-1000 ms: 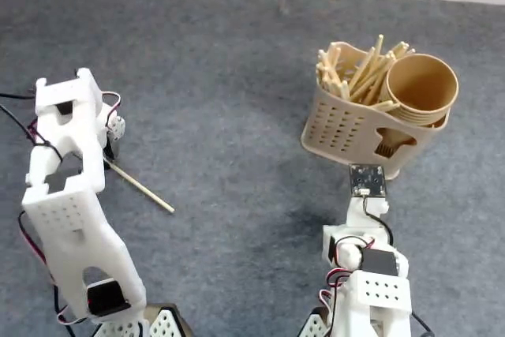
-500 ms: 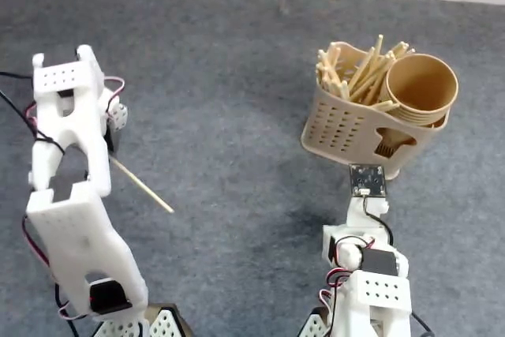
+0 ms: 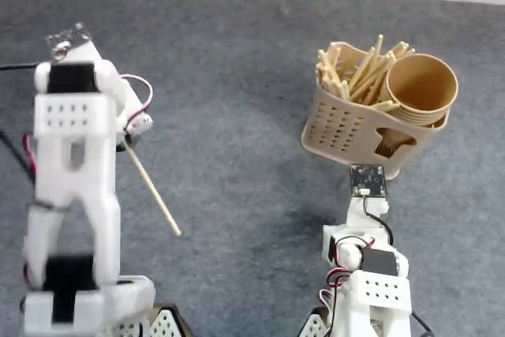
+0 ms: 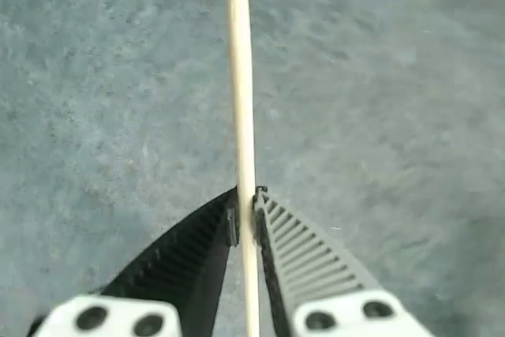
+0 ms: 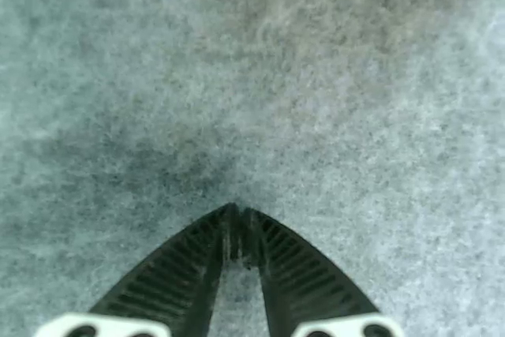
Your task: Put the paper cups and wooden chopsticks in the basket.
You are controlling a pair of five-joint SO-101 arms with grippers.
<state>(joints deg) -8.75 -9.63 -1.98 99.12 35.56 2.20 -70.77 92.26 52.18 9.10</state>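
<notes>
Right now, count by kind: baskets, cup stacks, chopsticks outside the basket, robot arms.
Basket: 1
Paper cup stack: 1
Chopstick outside the basket, in the left gripper: 1
Left arm and right arm: 2
Total: 5

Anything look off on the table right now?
Nothing stands out. The left gripper is shut on one chopstick; the basket holds the cups and other chopsticks, none spilled.
</notes>
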